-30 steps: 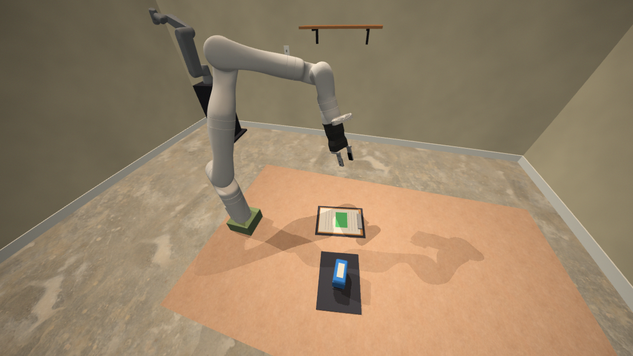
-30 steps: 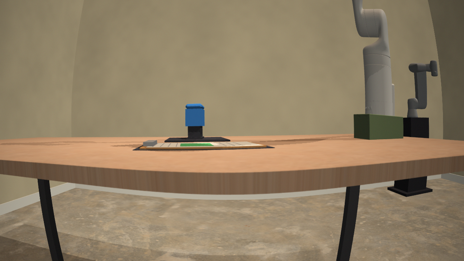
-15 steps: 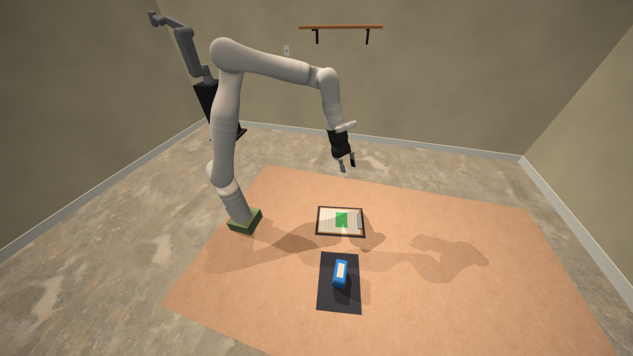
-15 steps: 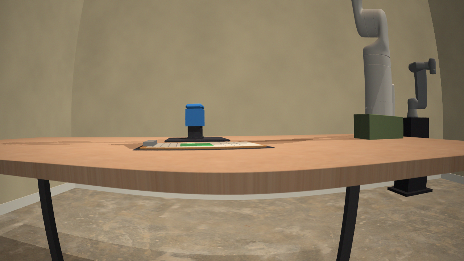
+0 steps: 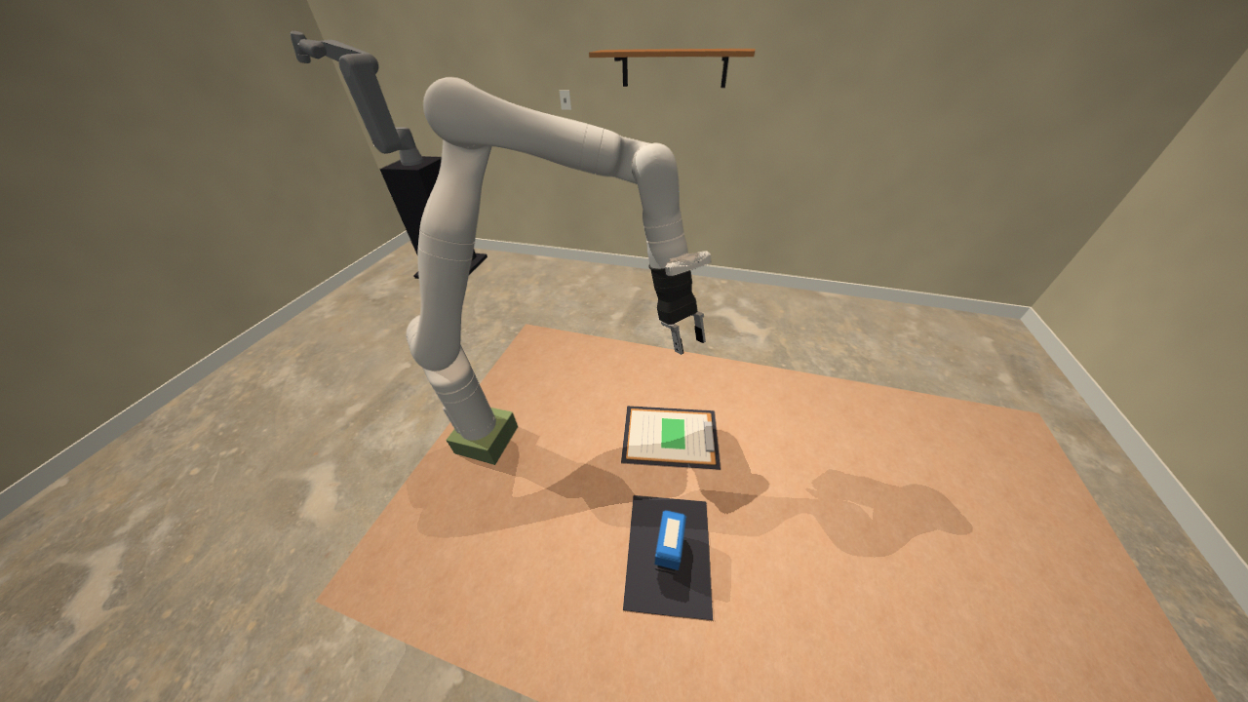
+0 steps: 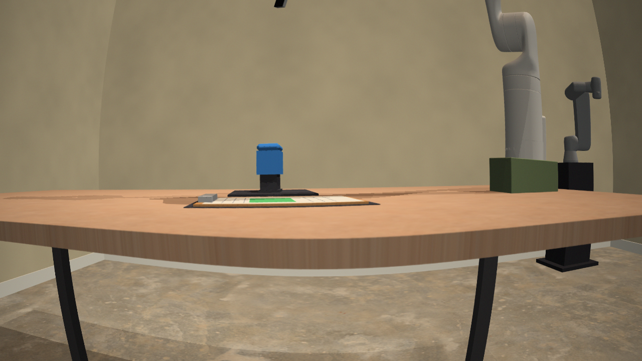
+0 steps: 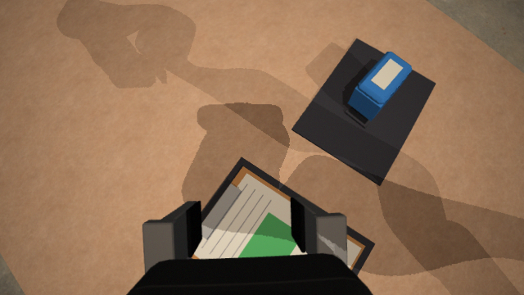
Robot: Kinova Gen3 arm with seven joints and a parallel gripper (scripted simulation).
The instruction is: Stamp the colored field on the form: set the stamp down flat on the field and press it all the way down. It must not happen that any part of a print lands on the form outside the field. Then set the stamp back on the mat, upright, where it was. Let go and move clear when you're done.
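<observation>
Tan walls close in a bare room, with a wooden table [image 6: 314, 233] on black legs in the middle of it. Reading the top view from the left: my arm stands on a green base [image 5: 501, 432] at the table's left edge, placed so that everything I need is within reach. To the right of the base lies the form [image 5: 645, 434], clipped flat on its board, with the green field [image 5: 673, 433] near its middle, face up and uncovered, ready to take a print. Nearer the camera, apart from the form, is the dark mat [image 5: 667, 593], and on it the blue stamp [image 5: 669, 539] stands upright on its black foot. The side view shows this well: the wide blue body on top, the narrow neck beneath. I judge that standing up keeps its inked face off the table and offers its flat sides to my fingers.

My pincer [image 5: 687, 335] hangs high over the form, pointing down, spread as wide as it goes with nothing in it. In the wrist view the form shows between my two fingers, and the stamp sits up and to the right, well apart from me.

Nothing has been picked up yet. My next move, I think, is across to the stamp and down, with the fingers turned to meet its long sides squarely.
</observation>
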